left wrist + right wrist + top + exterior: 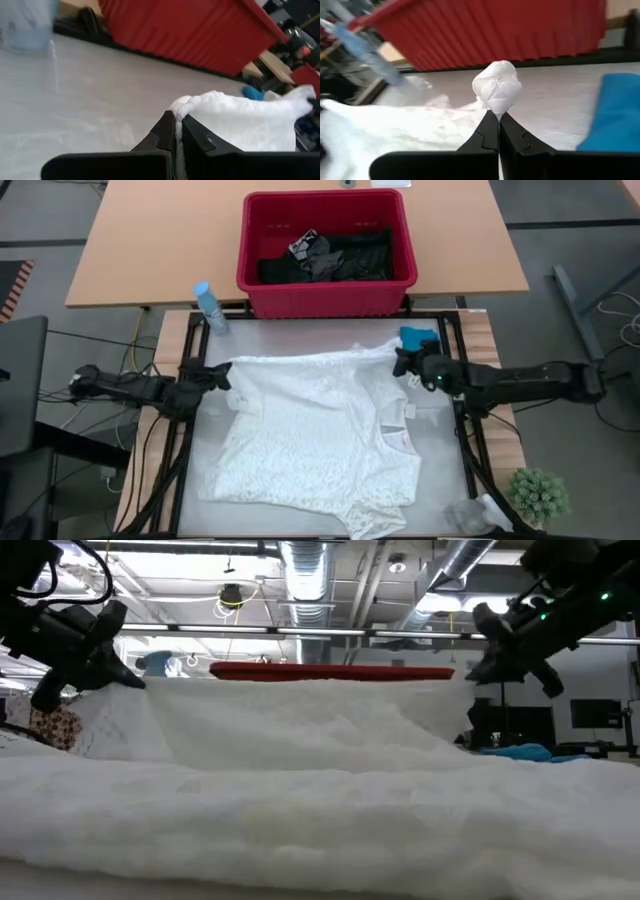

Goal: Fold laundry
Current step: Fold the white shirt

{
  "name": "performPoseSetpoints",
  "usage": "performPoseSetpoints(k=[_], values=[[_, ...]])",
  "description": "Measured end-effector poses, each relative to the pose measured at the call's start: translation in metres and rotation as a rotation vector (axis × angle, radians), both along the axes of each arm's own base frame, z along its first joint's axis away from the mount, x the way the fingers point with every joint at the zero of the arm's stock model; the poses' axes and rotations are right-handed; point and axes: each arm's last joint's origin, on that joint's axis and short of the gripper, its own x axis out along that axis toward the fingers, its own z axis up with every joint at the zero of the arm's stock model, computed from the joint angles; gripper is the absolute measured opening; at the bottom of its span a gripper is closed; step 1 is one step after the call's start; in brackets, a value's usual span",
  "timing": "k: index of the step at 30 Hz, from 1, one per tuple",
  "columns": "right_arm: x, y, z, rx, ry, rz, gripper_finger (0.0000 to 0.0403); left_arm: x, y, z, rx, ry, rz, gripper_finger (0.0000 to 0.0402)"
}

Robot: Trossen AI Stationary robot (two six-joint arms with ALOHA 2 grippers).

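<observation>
High view: white lacy garment (320, 435) spread on table (440, 480); left gripper (222, 373) & right gripper (403, 361) each pinch a far corner. Black clothes (335, 255) in red basket (325, 290); teal garment (420, 337) beside right gripper.
Low view: far edge lifted btwn both grippers.
Left wrist: fingers (165, 132) clamped on white fabric.
Right wrist: fingers (489, 131) clamped on bunched white fabric.

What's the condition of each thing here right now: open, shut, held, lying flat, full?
White lacy garment: spread on the table, far edge lifted at two corners.
Left gripper: shut on the garment's corner.
Right gripper: shut on the other corner.
Red basket: upright, holding dark clothes.
Teal garment: lying beside the right gripper.
Spray bottle: standing upright.
</observation>
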Motion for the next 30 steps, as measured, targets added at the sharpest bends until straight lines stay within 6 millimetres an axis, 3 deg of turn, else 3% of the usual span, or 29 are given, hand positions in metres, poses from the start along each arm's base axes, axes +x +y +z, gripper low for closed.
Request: performPoseSetpoints(k=[6, 12, 19, 23, 26, 30], values=[[0.007, -0.015, -0.013, 0.058, 0.069, -0.009, 0.0035, 0.002, 0.005, -0.003, -0.050, 0.064, -0.065, 0.0009], [0.011, -0.022, -0.026, 0.115, 0.136, 0.013, 0.0085, 0.006, 0.008, -0.008, -0.062, 0.171, -0.148, 0.0070], [0.017, -0.032, -0.013, 0.041, 0.203, 0.024, 0.0139, 0.014, 0.019, 0.000, 0.082, 0.227, -0.096, 0.0149], [0.017, -0.039, -0.005, 0.056, 0.207, 0.029, 0.0159, 0.017, 0.025, -0.001, -0.023, 0.200, -0.099, 0.0173], [0.021, -0.037, 0.005, 0.022, 0.230, 0.210, 0.0164, 0.022, 0.025, 0.005, -0.131, 0.127, -0.250, 0.0173], [0.030, -0.020, 0.014, -0.004, 0.219, 0.559, 0.0155, 0.031, 0.014, 0.022, -0.206, 0.069, -0.694, 0.0148]])
